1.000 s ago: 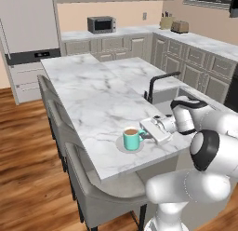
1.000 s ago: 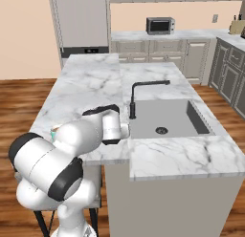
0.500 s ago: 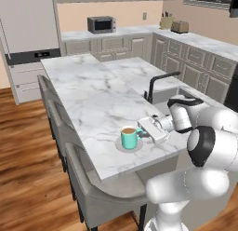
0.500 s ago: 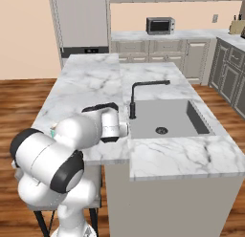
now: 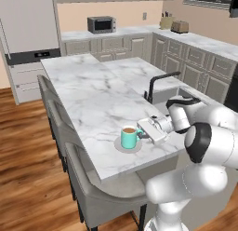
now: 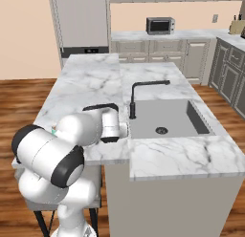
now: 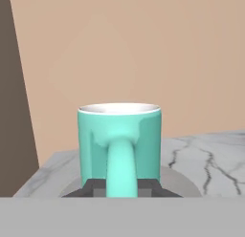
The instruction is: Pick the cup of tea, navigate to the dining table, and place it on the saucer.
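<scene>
The teal-green cup of tea (image 5: 129, 138) stands upright on the round light-grey saucer (image 5: 120, 147), near the front edge of the marble dining table (image 5: 93, 99). My gripper (image 5: 142, 134) reaches in level from the right and is shut on the cup's handle. In the hand view the cup (image 7: 119, 140) is dead ahead with its handle toward me. My gripper (image 7: 122, 187) has a dark fingertip pressed against each side of that handle. The saucer (image 7: 179, 183) shows around the cup's base. In the right base view my arm hides nearly all of the cup, except a sliver of teal (image 6: 54, 132).
Grey chairs (image 5: 107, 193) line the table's left side below the cup. A black faucet (image 5: 160, 83) and a sunken sink (image 6: 162, 119) lie just right of my hand. A microwave (image 5: 101, 24) sits on the far counter beside a fridge (image 5: 28, 20).
My elbow has shifted slightly up and back. The cup and my hand have barely moved.
</scene>
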{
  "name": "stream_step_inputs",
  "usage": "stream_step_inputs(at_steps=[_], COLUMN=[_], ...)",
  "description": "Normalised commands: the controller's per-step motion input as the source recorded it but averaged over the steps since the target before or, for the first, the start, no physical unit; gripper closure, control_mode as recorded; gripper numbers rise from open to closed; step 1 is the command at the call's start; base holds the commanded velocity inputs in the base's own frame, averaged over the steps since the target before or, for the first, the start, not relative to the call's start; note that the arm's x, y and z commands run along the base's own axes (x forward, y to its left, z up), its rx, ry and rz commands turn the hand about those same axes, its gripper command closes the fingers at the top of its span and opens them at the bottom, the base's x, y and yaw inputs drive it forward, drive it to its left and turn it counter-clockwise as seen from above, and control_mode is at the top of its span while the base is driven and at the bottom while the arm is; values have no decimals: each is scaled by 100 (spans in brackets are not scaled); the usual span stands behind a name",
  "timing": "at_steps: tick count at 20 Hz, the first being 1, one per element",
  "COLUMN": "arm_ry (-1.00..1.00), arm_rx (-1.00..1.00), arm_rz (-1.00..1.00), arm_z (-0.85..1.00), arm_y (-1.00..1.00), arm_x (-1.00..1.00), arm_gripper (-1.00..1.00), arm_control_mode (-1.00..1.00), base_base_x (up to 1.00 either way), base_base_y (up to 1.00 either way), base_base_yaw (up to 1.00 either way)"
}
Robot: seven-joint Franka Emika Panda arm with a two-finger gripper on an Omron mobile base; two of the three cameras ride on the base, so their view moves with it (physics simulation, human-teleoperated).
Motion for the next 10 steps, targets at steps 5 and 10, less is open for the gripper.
stream_step_inputs(at_steps=[5, 10], arm_ry=[0, 0], arm_rx=[0, 0], arm_rz=[0, 0], arm_z=[0, 0], arm_y=[0, 0], arm_x=[0, 0], arm_gripper=[-100, -100], arm_control_mode=[-100, -100], base_base_x=[0, 0], base_base_y=[0, 0], base_base_yaw=[0, 0])
